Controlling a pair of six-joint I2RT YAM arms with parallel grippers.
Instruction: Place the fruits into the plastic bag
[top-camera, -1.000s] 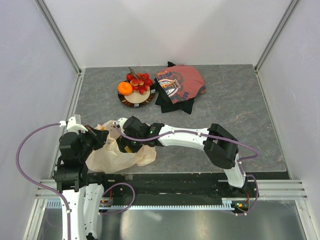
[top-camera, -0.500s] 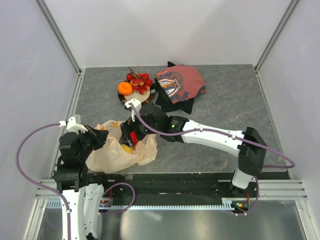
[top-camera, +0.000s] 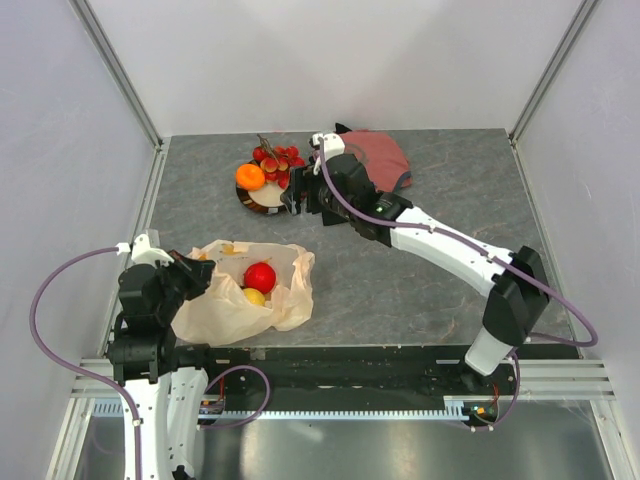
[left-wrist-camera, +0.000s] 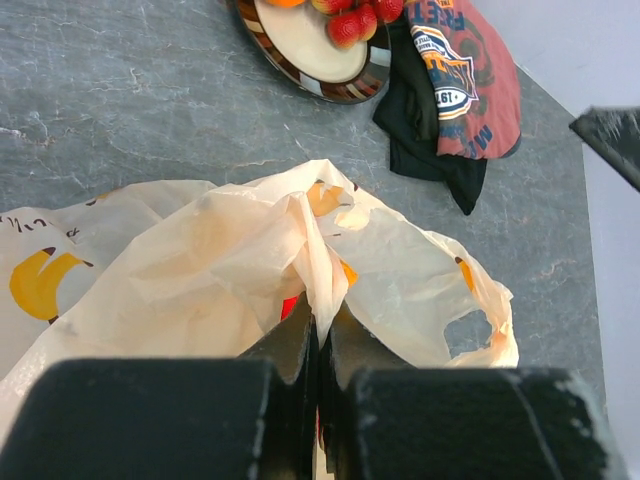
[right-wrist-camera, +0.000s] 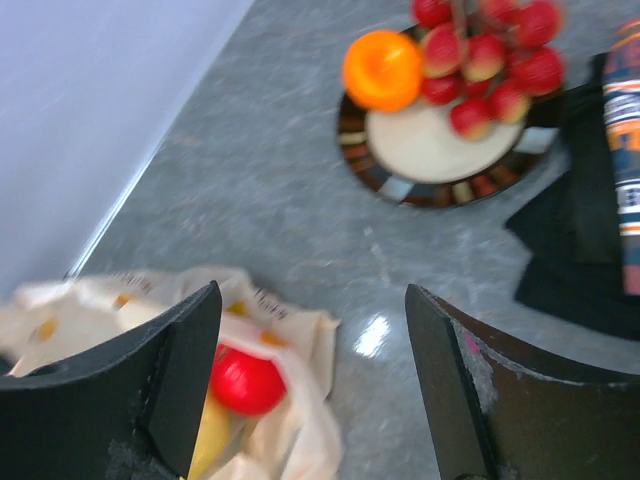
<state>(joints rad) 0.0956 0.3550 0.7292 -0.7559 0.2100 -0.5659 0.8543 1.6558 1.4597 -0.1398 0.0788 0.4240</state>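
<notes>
While the left hand (left-wrist-camera: 320, 340) clamped the rim of the crinkly cream plastic bag (top-camera: 235, 310) at seven o'clock (shiny red apple (top-camera: 259, 277) inside), the right hand (right-wrist-camera: 312, 330) hovered empty, fingers (right-wrist-camera: 180, 380) apart, and likely needed to straddle the red berry cluster (right-wrist-camera: 382, 68) on the dark plate (right-wrist-camera: 400, 187) at twelve o'clock squarely.

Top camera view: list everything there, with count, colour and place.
plastic bag: one, cream-white with yellow prints, near-left of table
apple: one, red, in the bag
yellow fruit: one, yellow, in the bag beside the apple
orange: one, orange, left on the plate
berries: one cluster, red, on the plate
plate: one, dark rim, cream centre, far side of table
cloth: one, red and black, right of the plate
table: one, grey
left claw: one, black, shut on the bag
right claw: one, black, open, empty, by the plate
</notes>
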